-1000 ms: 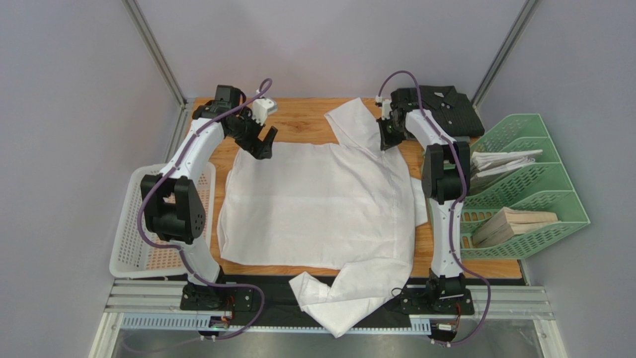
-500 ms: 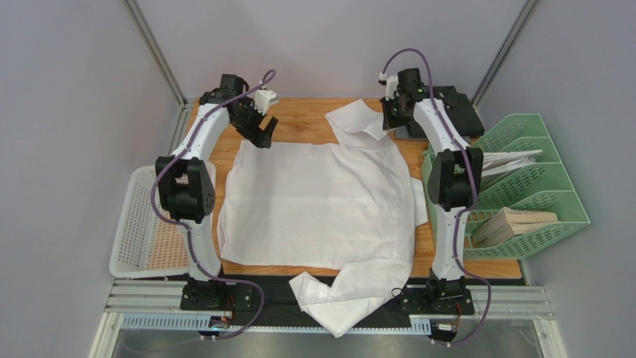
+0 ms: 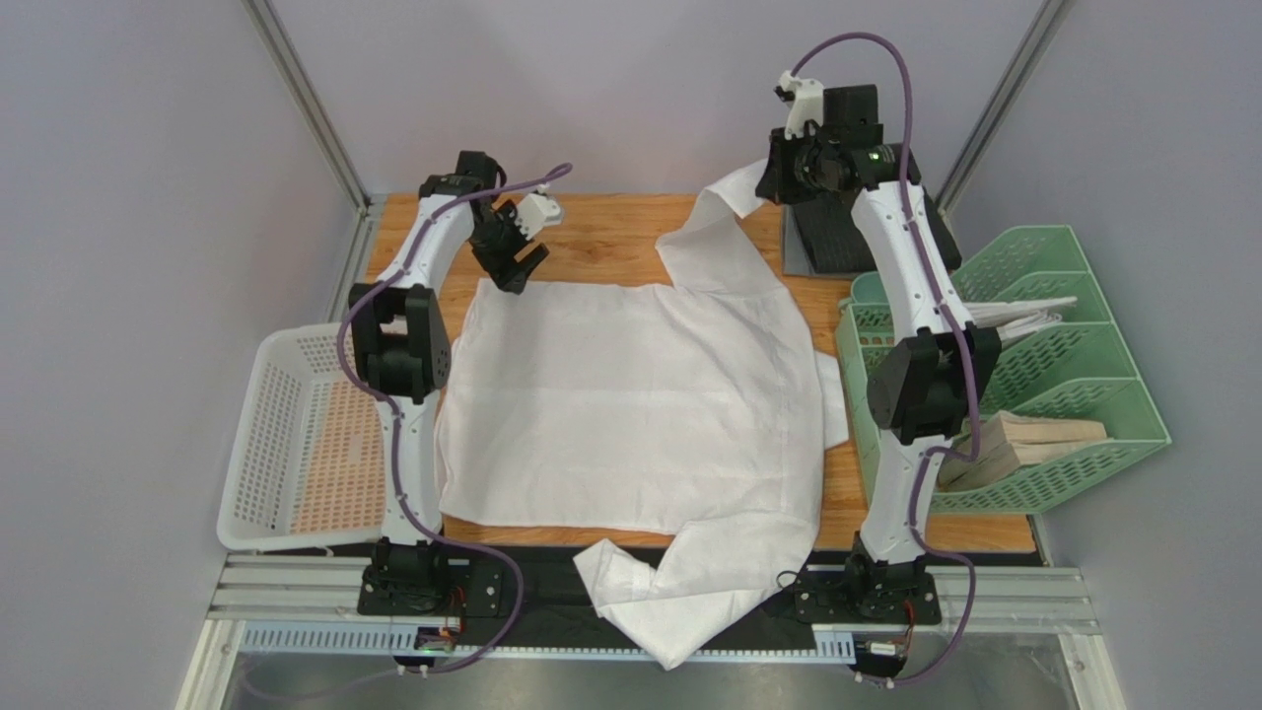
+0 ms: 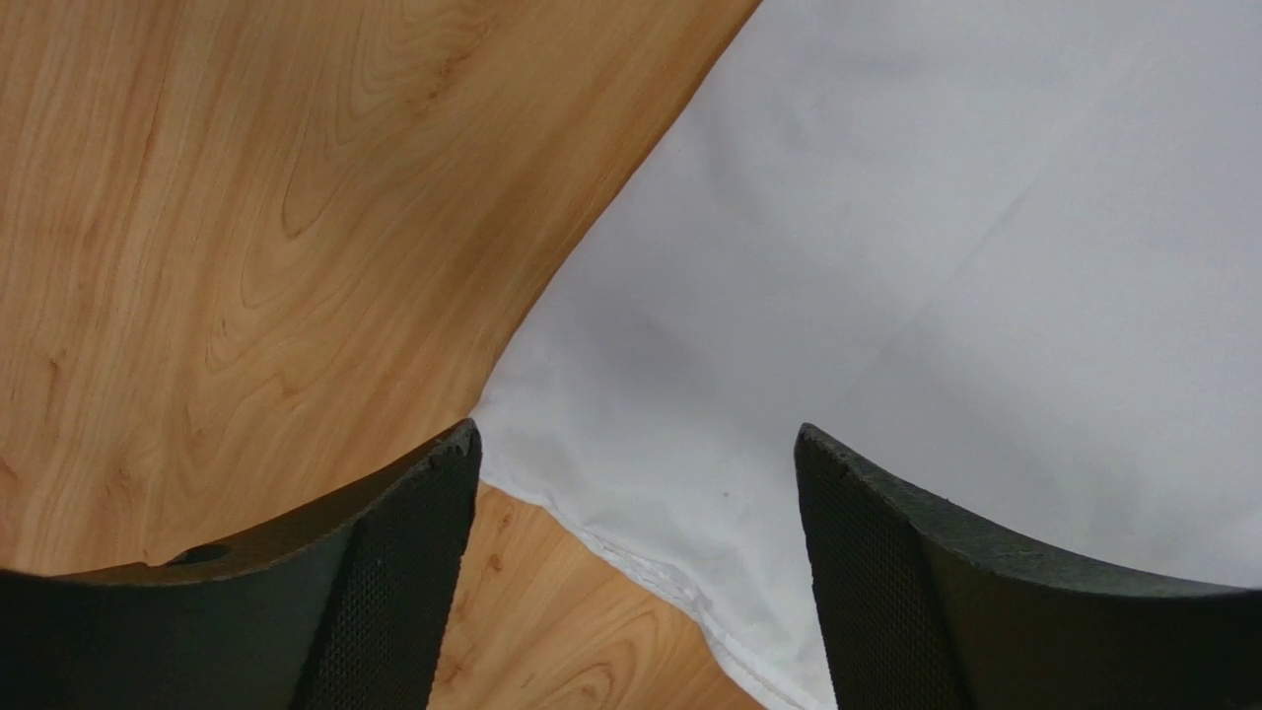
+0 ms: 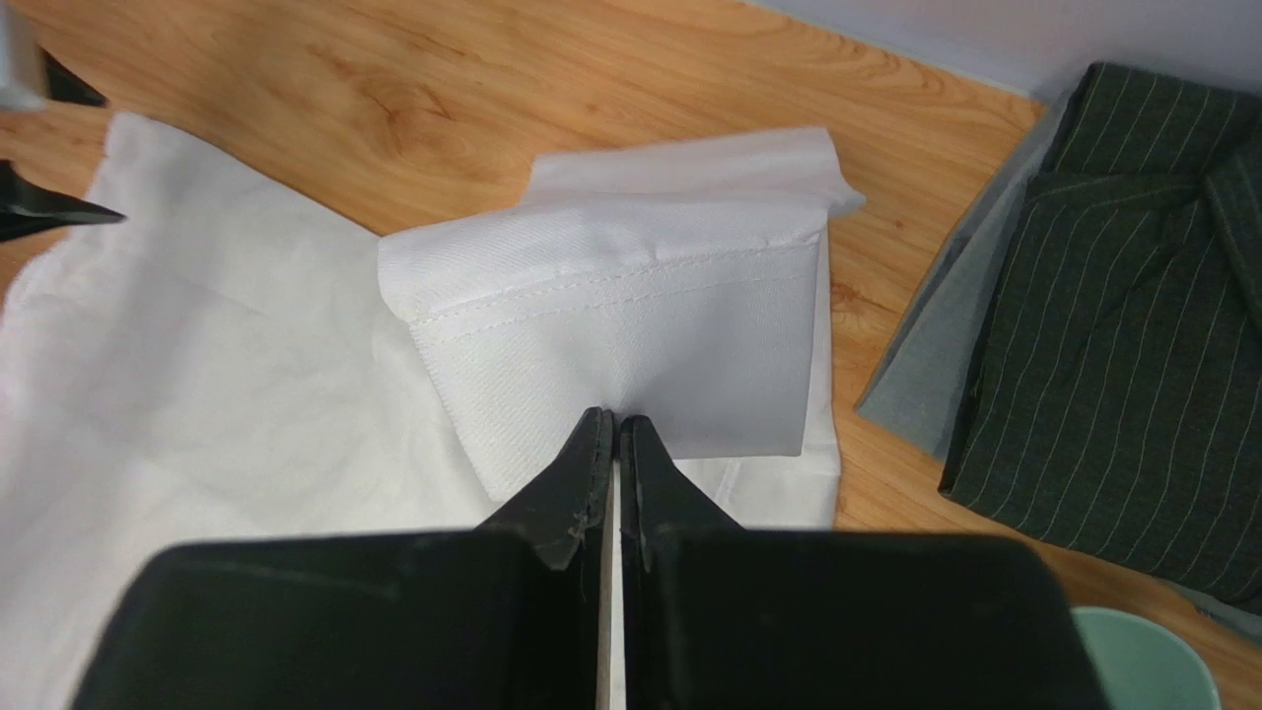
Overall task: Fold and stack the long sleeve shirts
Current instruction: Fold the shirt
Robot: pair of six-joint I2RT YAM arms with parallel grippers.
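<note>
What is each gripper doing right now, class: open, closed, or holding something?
Left gripper: open, holding nothing, above the edge of the white shirt.
Right gripper: closed on the cuff of the white shirt.

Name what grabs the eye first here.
A white shirt lies spread across the table, one sleeve hanging off the near edge. The right hand pinches its other cuff, raised at the far side beside a folded dark striped shirt; the left hand hovers open over its far-left corner.
</note>
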